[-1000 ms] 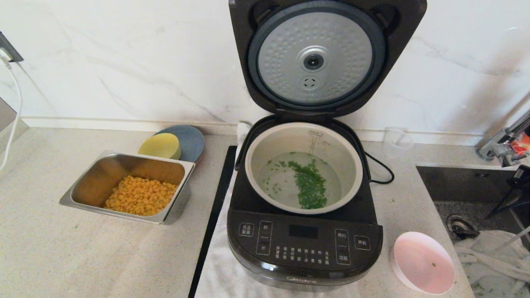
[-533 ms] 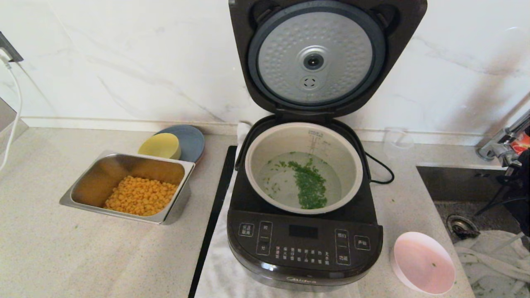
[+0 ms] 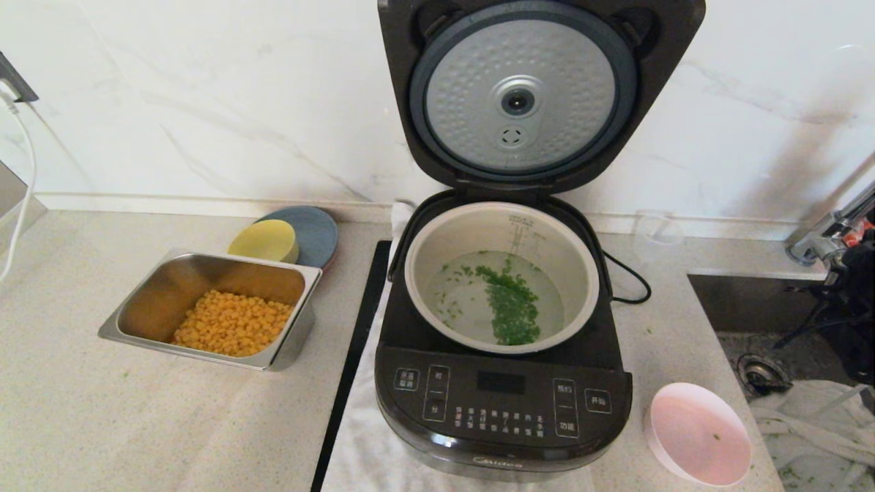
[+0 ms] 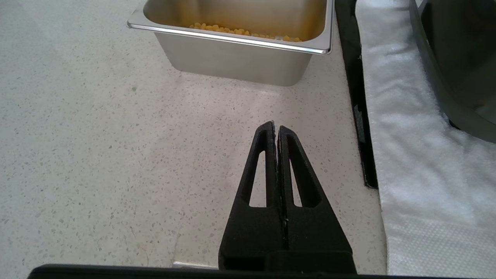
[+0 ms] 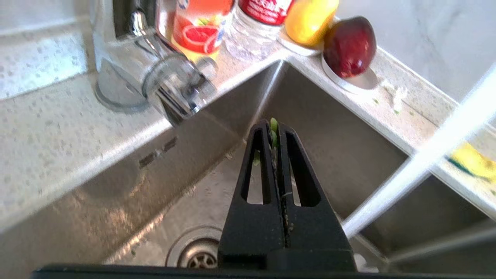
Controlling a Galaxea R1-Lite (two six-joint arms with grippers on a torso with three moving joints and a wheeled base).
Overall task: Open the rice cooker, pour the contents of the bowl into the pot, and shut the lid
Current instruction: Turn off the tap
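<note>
The black rice cooker (image 3: pixel 502 403) stands open in the middle, its lid (image 3: pixel 523 102) upright with the dimpled silver disc facing me. The chopped green contents (image 3: pixel 509 307) lie in a little water at the bottom of the grey-beige pot (image 3: pixel 465 232). The pink bowl (image 3: pixel 697 434) rests on the counter at the cooker's front right, holding only a couple of green specks. My right gripper (image 5: pixel 274 126) is shut above the sink, with green scraps stuck at its tips. My left gripper (image 4: pixel 276 124) is shut and empty, low over the counter in front of the steel tray.
The steel tray (image 3: pixel 205 256) of corn (image 3: pixel 232 321) sits left of the cooker, with a yellow bowl (image 3: pixel 265 240) and blue plate (image 3: pixel 314 229) behind it. A white towel (image 4: pixel 407 135) lies under the cooker. A sink (image 5: pixel 329 135) and faucet (image 5: pixel 155 73) are at the right.
The right arm has shifted at the far right edge above the sink and shows more than before. The cooker, pot, bowl and tray have not moved.
</note>
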